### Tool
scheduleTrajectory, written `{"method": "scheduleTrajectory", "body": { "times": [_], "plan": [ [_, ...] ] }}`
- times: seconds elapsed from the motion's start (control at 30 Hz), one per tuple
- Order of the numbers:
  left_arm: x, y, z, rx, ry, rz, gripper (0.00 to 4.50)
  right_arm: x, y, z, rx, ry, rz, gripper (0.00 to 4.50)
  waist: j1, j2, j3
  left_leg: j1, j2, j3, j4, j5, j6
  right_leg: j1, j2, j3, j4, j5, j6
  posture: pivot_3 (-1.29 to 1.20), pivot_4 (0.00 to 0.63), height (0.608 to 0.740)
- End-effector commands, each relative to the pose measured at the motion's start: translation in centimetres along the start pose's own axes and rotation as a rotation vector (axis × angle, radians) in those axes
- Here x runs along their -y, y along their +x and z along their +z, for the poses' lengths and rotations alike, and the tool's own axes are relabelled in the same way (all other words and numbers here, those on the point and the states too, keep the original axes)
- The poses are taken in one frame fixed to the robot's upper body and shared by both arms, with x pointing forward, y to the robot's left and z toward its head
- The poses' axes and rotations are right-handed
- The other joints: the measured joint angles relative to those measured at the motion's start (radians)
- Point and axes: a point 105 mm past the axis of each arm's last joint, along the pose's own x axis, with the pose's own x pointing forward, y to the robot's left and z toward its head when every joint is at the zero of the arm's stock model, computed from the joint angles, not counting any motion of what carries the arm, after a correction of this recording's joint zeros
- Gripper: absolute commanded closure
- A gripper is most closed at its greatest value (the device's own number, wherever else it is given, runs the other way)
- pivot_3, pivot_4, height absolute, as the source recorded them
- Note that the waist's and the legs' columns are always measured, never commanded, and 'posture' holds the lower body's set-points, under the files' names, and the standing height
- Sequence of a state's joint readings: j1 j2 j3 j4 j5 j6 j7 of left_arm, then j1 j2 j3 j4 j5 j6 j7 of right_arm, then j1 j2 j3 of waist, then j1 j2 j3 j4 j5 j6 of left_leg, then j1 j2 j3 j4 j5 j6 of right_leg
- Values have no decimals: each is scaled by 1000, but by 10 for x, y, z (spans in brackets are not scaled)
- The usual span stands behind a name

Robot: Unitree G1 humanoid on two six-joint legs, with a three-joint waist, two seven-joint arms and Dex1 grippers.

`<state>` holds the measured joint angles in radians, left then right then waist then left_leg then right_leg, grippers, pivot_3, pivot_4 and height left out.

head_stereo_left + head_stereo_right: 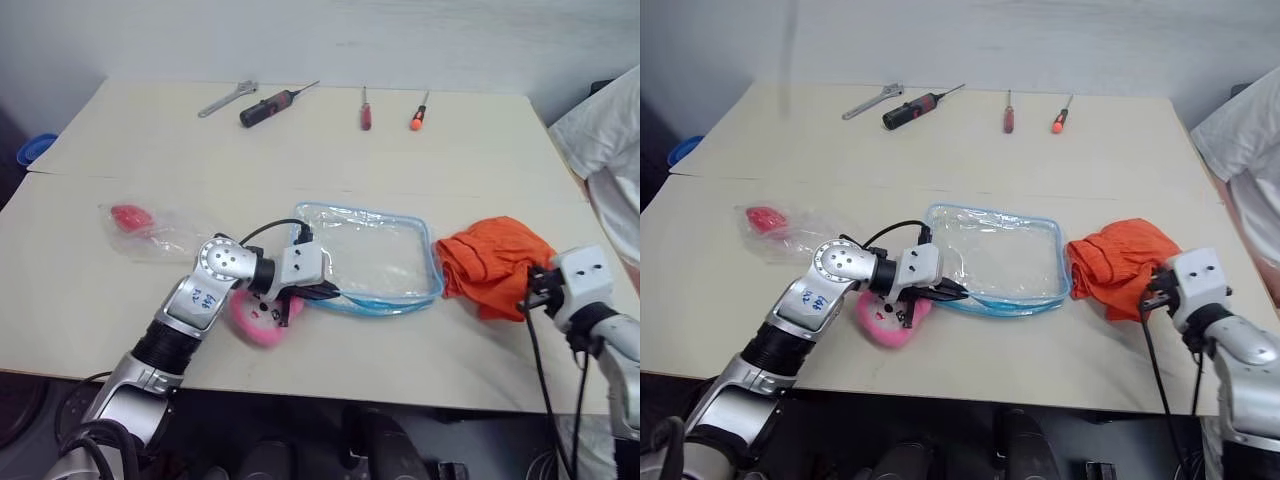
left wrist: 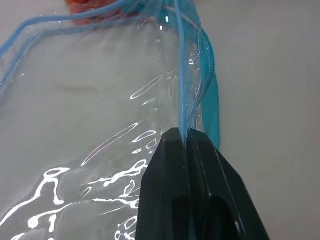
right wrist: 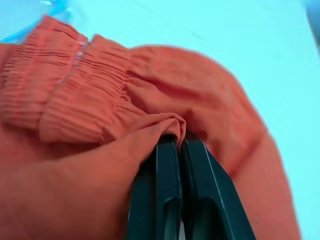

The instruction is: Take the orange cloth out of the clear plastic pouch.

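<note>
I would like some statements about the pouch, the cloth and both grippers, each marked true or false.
1. The orange cloth lies outside the clear plastic pouch. True.
2. The left gripper is open. False: it is shut on the pouch's blue edge.
3. The right gripper pinches the cloth. True.
4. The pink bunny charm lies inside the pouch. False: it lies beside it, on the table.
5. Tools lie along the table's far edge. True.

I see soft, even light; white glare streaks the clear plastic pouch [image 2: 100,150], and the orange cloth [image 3: 210,100] blurs.
</note>
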<state>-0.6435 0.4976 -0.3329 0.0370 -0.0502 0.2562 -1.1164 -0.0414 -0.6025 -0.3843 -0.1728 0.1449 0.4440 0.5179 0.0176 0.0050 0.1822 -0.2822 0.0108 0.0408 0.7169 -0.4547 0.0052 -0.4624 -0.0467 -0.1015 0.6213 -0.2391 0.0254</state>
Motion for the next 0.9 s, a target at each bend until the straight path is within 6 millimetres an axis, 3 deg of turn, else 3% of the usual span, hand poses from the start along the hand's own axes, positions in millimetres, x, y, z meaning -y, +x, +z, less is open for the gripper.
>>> {"method": "scheduleTrajectory", "body": {
  "times": [0.03,0.1,0.17,0.27,0.37,0.57,0.63,0.67,0.8,0.9],
  "plan": [
    [-9,-6,2,-32,38,53,4469,2,0,5,-4,-22,-18,4500,2,0,0,0,0,0,0,0,0,0,0,0,0,0,0,0,150,740],
    [-16,-9,-2,-53,28,99,4469,4,-5,3,-20,-57,-9,4500,4,0,0,0,0,0,0,0,0,0,0,0,0,0,0,0,150,740],
    [-23,-11,-6,-65,14,136,4500,9,-13,0,-43,-81,-10,4013,5,0,0,-1,0,0,0,0,0,0,0,0,0,0,0,0,150,740],
    [-30,-15,-4,-39,-32,180,3799,11,-25,-4,-67,-77,16,3150,6,0,0,-1,0,0,-1,0,0,0,0,0,0,0,0,0,150,740],
    [-31,-21,12,58,-97,179,2890,12,-37,0,-74,-93,58,2142,6,0,0,-2,0,0,-1,0,1,0,0,0,0,0,0,0,150,740],
    [-22,-68,44,245,-227,113,915,14,-73,15,-115,-93,229,10,1,0,0,-2,1,0,-2,0,1,1,1,0,0,0,0,0,150,740],
    [-18,-85,45,250,-273,91,308,14,-85,18,-129,-86,285,0,0,0,0,-2,1,0,-2,0,1,1,1,0,0,0,0,0,150,740],
    [-13,-106,38,223,-287,92,58,20,-98,20,-145,-60,316,0,0,0,0,-2,1,0,-2,0,1,1,1,1,0,0,0,0,150,740],
    [2,-167,-1,32,-304,140,58,48,-132,28,-164,45,326,0,-7,2,1,-1,1,0,-4,0,0,1,2,1,-2,-1,-1,0,150,740],
    [6,-193,-23,-51,-329,203,58,65,-142,25,-179,80,281,0,-5,2,1,0,1,-1,-4,-1,1,3,1,1,-5,-1,-1,0,150,740]
  ]
}}
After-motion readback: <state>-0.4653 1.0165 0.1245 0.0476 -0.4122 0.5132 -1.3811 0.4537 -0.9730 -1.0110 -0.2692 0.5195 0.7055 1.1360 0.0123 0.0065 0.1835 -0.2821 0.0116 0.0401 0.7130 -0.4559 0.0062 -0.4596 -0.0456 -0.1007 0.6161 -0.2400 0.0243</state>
